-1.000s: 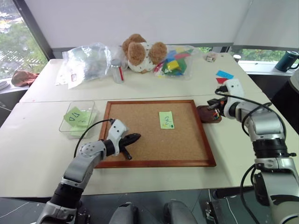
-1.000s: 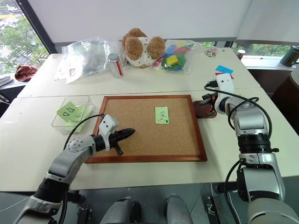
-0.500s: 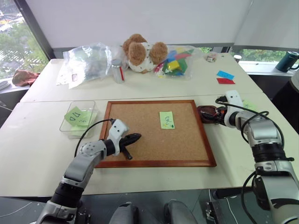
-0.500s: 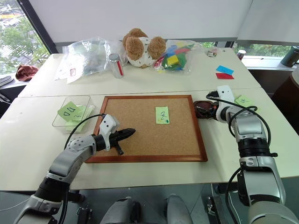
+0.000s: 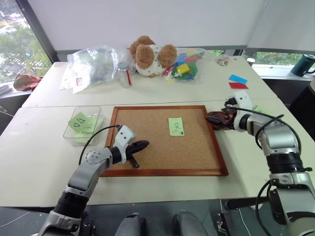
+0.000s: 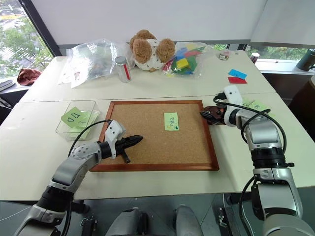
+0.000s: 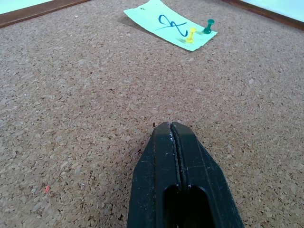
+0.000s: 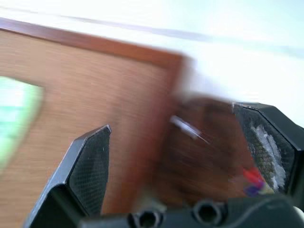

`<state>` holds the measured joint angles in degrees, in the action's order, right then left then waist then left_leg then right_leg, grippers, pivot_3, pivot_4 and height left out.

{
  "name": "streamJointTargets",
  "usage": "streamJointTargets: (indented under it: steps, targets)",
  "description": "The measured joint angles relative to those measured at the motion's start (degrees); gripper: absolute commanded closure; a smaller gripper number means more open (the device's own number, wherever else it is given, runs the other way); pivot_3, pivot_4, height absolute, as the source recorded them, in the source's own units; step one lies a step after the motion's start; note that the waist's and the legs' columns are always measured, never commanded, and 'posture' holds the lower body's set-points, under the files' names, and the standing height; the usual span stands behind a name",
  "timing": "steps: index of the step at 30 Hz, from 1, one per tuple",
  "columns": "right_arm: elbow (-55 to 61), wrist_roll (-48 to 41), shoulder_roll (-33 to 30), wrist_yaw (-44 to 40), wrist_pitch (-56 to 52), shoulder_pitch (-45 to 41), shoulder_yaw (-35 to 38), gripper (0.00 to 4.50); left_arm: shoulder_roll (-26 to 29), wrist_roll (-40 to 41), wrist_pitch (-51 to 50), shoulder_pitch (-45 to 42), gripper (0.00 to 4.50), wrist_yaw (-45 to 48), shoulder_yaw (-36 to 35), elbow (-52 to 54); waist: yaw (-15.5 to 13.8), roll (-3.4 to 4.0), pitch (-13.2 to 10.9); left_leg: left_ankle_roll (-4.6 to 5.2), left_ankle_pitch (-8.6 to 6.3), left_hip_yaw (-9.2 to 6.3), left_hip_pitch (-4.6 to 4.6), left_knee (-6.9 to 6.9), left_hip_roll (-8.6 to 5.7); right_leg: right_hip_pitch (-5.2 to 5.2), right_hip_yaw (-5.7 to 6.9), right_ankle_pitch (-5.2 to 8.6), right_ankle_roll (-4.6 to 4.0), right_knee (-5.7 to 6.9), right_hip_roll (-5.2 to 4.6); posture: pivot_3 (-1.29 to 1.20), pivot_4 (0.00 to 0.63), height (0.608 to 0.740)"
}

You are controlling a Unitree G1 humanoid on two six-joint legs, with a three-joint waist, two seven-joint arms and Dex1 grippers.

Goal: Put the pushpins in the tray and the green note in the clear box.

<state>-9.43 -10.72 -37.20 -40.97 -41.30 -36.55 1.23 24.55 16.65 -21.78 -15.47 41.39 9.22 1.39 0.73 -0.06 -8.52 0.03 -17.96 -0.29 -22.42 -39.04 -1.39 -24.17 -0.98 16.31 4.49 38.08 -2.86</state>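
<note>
Two pushpins, a yellow one (image 7: 191, 34) and a green one (image 7: 208, 25), stand stuck in the light green rectangular sticky note with dark handwriting (image 5: 175, 126), which lies on the large wooden-framed corkboard (image 5: 147, 142). So the note is not yet in the shallow clear plastic box (image 5: 74, 132) at the board's left, well apart from it. That box already holds a light green note scrawled with large letters (image 5: 81, 122).

The small dark reddish-brown tray (image 6: 221, 118) sits on the white worktop (image 5: 44, 162) just beside the board's right edge. A fleck of red and blue shows in it in the right wrist view, perhaps pins already dropped there, though the blur leaves that unsure. By my reading, most of the job is still ahead: both pins out, then the note across to the box.

The right gripper (image 5: 215, 119), fingers spread wide and empty, hangs over the tray near the board's frame. The left gripper (image 5: 139, 145) rests low over the cork with its fingers pressed shut on nothing.

The tray is largely hidden behind the right gripper, so its contents cannot be counted. The handwriting is a large looping scrawl.
</note>
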Motion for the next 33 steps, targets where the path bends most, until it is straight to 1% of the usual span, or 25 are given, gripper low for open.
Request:
streamJointTargets:
  steps: [3, 4, 6, 8, 9, 11, 16, 20, 23, 24, 26, 33]
  targets:
    - [7.9, -2.0, 0.7, -2.2, -2.5, 2.2, -2.7, 0.07, 0.0, 0.0, 0.0, 0.0, 4.50, 0.0, 0.0, 0.0, 0.0, 0.00, 0.0, 0.01, -0.01, -0.01, 0.01, 0.00, 0.00, 0.02, 0.00, 0.00, 0.00, -0.01, 0.00, 0.00, 0.150, 0.740]
    - [9.4, -2.5, 1.3, -2.4, -3.3, 2.7, -3.4, 0.30, 0.0, 0.0, 0.0, 0.0, 4.50, 0.0, 0.0, 0.0, 0.0, 0.00, 0.0, 0.01, -0.01, -0.01, 0.01, 0.00, 0.00, 0.02, 0.00, 0.00, 0.00, -0.02, -0.01, 0.00, 0.150, 0.740]
    - [11.4, -3.1, 2.5, -2.4, -4.6, 3.4, -4.8, 0.82, 0.0, 0.0, 0.0, -0.1, 4.50, 0.0, 0.0, 0.0, 0.0, 0.00, 0.0, 0.01, -0.01, -0.01, 0.01, 0.00, 0.00, 0.02, 0.00, 0.00, 0.00, -0.02, -0.02, 0.00, 0.150, 0.740]
    - [12.7, -3.1, 3.5, -2.1, -5.1, 4.0, -6.2, 1.84, 0.0, 0.0, 0.0, -0.1, 4.50, 0.0, 0.0, 0.0, 0.0, 0.00, 0.0, 0.01, -0.01, -0.01, 0.01, 0.00, 0.00, 0.02, 0.00, 0.00, 0.00, -0.02, -0.02, 0.00, 0.150, 0.740]
    - [12.9, -3.0, 4.0, -1.8, -5.2, 4.3, -7.0, 2.24, 0.0, 0.0, 0.0, -0.1, 4.50, 0.1, 0.0, 0.0, 0.0, 0.00, 0.0, 0.01, -0.01, -0.01, 0.01, 0.00, 0.00, 0.01, 0.00, 0.00, 0.00, -0.02, -0.02, 0.00, 0.150, 0.740]
    - [13.1, -2.9, 5.0, -1.3, -5.2, 4.7, -8.6, 2.24, 0.0, 0.0, 0.0, -0.1, 4.50, 0.0, 0.0, 0.0, 0.0, 0.00, 0.0, 0.01, -0.01, -0.01, 0.01, 0.00, 0.00, 0.01, 0.00, 0.00, 0.00, -0.02, -0.03, 0.00, 0.150, 0.740]
    - [13.6, -1.8, 5.1, -1.1, -4.2, 5.3, -11.7, 2.24, 0.0, 0.0, 0.0, 0.1, 4.50, 0.0, -0.1, 0.1, 0.0, 0.00, 0.0, 0.01, -0.01, -0.01, 0.01, 0.01, 0.00, 0.00, 0.00, 0.00, 0.00, -0.03, -0.03, 0.00, 0.150, 0.740]
    - [13.6, -1.7, 5.6, -1.0, -3.8, 5.4, -12.1, 2.24, 0.0, 0.0, -0.1, 0.5, 4.50, -0.3, -0.2, 0.5, 0.1, 0.00, 0.0, 0.01, -0.01, -0.01, 0.01, 0.01, 0.00, 0.00, 0.00, 0.00, 0.00, -0.03, -0.03, 0.00, 0.150, 0.740]
    - [13.3, -1.6, 5.9, -1.0, -3.5, 5.4, -12.1, 3.11, 0.0, 0.0, -0.1, 0.7, 4.50, -0.4, -0.3, 0.9, 0.1, 0.00, 0.0, 0.01, -0.01, -0.01, 0.01, 0.04, 0.00, -0.02, 0.00, 0.00, -0.01, -0.04, -0.02, 0.00, 0.150, 0.740]
    - [13.1, -1.6, 6.0, -1.0, -3.3, 5.4, -12.1, 3.50, 0.0, 0.0, -0.1, 0.7, 4.50, -0.4, -0.4, 0.9, 0.1, 0.00, 0.0, 0.01, -0.01, -0.02, 0.01, 0.04, 0.01, -0.02, 0.00, 0.00, -0.01, -0.04, -0.02, 0.00, 0.150, 0.740]
    - [13.0, -1.4, 6.1, -1.0, -3.3, 5.4, -12.1, 4.47, 0.0, 0.0, -0.1, 0.9, 4.50, -0.4, -0.4, 1.0, 0.2, 0.00, 0.0, 0.01, -0.01, -0.01, 0.01, 0.04, 0.01, -0.02, 0.00, 0.00, -0.01, -0.04, -0.02, 0.00, 0.150, 0.740]
    - [13.0, -1.3, 6.1, -1.0, -3.4, 5.4, -12.2, 4.47, 0.0, 0.0, -0.2, 1.2, 4.50, -0.4, -0.5, 1.0, 0.2, 0.00, 0.0, 0.01, -0.01, -0.02, 0.01, 0.05, 0.01, -0.02, 0.00, 0.00, -0.01, -0.04, -0.02, 0.00, 0.150, 0.740]
